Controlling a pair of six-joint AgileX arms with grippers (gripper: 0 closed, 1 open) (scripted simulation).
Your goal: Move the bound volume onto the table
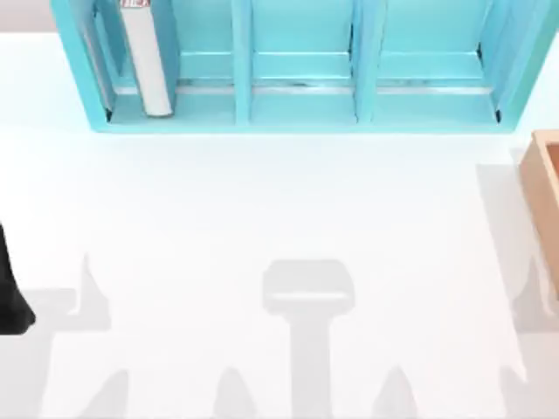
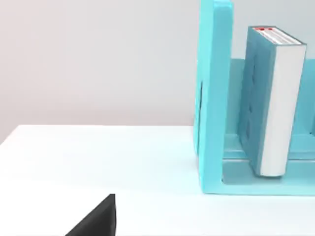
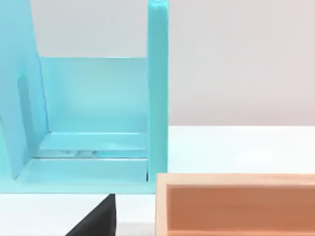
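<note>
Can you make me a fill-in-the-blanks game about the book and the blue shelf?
1. The book stands in the shelf's ____ compartment, by the top view.
2. The shelf has ____ compartments.
3. The wooden box sits at the table's ____ edge.
4. The lettering on the book is ____.

Missing words: left; three; right; red

The bound volume [image 1: 145, 61] stands upright in the leftmost compartment of the turquoise shelf unit [image 1: 297, 118], its white page edges facing forward and red lettering at its top. The white table [image 1: 262, 209] lies flat below.
</note>
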